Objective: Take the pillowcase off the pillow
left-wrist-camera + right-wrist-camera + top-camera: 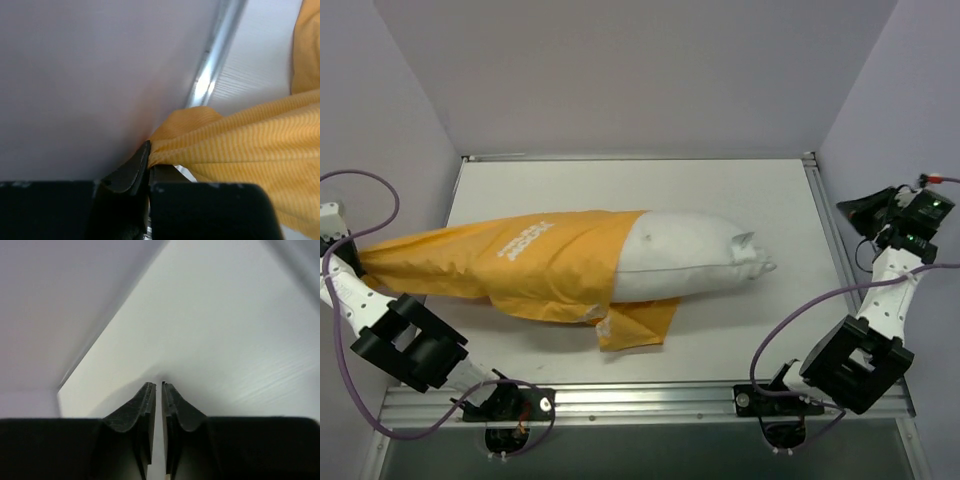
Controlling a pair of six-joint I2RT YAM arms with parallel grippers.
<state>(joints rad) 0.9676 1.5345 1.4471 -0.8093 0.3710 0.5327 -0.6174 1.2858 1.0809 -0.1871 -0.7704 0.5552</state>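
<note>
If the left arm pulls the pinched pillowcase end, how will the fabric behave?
Probably floppy: the pillowcase lies in folds and bunches at the left gripper. Thin cloth, so likely light. The plump pillow may drag along where the fabric wraps it.

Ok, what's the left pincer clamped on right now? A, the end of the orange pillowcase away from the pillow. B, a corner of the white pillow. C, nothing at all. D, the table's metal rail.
A: the left wrist view shows the left pincer shut on a bunched fold of the pillowcase, while the pillow sticks out of its other end, untouched.
</note>
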